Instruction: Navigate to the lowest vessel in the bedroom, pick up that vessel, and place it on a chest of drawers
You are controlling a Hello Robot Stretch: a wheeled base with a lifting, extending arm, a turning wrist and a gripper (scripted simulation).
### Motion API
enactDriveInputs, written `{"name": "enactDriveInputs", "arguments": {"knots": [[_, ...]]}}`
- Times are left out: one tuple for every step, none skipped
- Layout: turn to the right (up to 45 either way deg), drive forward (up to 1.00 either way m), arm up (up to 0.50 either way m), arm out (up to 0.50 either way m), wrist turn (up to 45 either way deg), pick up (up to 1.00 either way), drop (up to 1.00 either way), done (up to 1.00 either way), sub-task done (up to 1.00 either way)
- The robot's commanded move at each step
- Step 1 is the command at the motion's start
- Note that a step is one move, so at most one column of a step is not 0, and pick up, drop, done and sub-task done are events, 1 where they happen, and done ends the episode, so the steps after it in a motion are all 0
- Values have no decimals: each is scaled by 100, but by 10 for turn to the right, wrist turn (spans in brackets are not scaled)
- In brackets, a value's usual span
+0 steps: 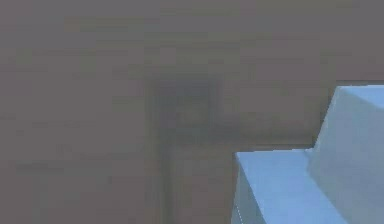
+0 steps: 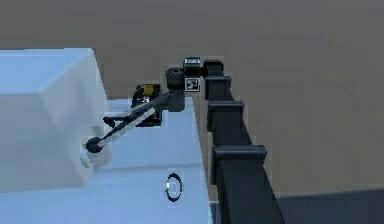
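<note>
Rising behind the pale blue furniture (image 2: 50, 110) is a grey wall (image 1: 100, 80), the dark arm (image 2: 235, 150) runs beside that furniture, the gripper (image 2: 97, 144) shows against its top, whether holding anything I cannot tell, and a small ring (image 2: 175, 184) lies on that top.

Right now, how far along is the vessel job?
Done: the drive looks finished, with the robot close against pale blue furniture. In hand: the gripper is out at that furniture; I cannot tell whether it holds anything. Left: the placing, maybe the pick too.
</note>
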Motion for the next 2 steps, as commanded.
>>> {"name": "enactDriveInputs", "arguments": {"knots": [[0, 0, 0, -8, 0, 0, 0, 0, 0], [0, 0, 0, 0, 0, 0, 0, 100, 0]]}}
